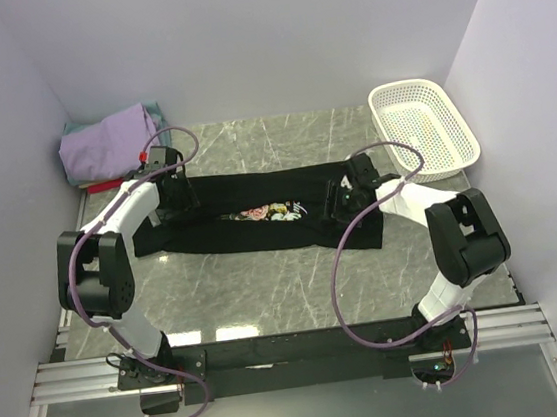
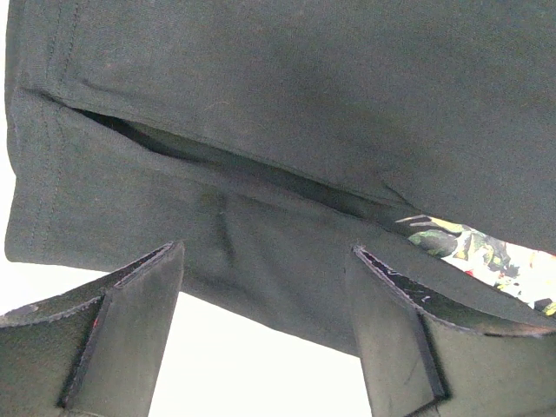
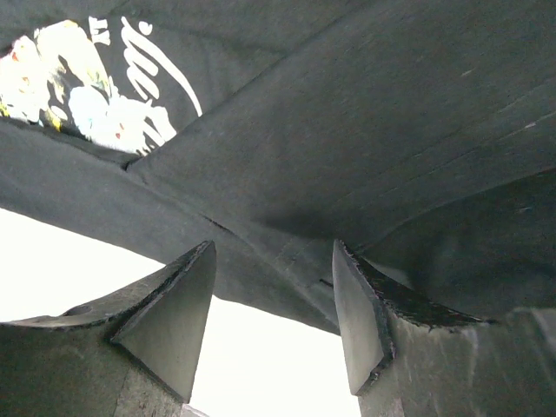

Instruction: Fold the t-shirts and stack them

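Observation:
The black t-shirt (image 1: 258,206) lies folded into a long band across the middle of the table, its rose print (image 1: 271,211) showing through a gap. My left gripper (image 1: 171,194) is open over the band's left end; in the left wrist view its fingers (image 2: 139,304) straddle the near hem of the black cloth (image 2: 287,130). My right gripper (image 1: 343,199) is open over the right end; its fingers (image 3: 178,304) stand over a fold edge of the shirt (image 3: 365,130), the print (image 3: 78,87) at upper left. Folded lavender, teal and red shirts (image 1: 110,142) are stacked at the back left.
A white plastic mesh basket (image 1: 422,127) stands at the back right, empty. Walls close in the table on the left, back and right. Purple cables loop from both arms over the table's near part.

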### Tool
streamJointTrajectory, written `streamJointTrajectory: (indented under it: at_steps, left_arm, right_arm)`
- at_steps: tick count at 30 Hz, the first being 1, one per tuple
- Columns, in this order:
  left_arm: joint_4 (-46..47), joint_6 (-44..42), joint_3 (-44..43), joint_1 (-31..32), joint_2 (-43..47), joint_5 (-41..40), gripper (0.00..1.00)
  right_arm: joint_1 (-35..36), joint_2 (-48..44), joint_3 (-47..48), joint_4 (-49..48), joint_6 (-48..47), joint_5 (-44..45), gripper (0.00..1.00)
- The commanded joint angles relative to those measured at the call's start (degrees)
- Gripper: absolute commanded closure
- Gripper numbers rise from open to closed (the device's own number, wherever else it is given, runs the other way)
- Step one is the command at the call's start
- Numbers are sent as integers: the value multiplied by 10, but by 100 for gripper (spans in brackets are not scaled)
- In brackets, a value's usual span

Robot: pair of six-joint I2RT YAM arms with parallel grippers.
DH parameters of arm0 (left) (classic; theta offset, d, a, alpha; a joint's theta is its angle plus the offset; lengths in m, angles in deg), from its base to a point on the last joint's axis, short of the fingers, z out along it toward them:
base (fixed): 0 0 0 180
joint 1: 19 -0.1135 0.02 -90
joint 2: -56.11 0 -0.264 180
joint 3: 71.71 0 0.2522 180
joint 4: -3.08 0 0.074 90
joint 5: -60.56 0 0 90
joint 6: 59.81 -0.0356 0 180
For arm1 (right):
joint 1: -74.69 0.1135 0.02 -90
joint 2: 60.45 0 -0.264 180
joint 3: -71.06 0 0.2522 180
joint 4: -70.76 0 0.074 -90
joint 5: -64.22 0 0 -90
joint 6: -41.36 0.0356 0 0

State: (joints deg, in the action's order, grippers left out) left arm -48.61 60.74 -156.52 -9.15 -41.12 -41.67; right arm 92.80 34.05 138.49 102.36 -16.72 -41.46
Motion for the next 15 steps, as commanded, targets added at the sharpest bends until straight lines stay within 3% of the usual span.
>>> streamJointTrajectory:
  at_steps: [1, 15]
  left_arm:
    - [5, -15, -10, 2, 1, -1, 21]
    - [5, -19, -10, 2, -6, 5, 22]
  right_arm:
    - [18, -1, 20, -2, 12, 14, 37]
    - [43, -58, -6, 31, 31, 71, 37]
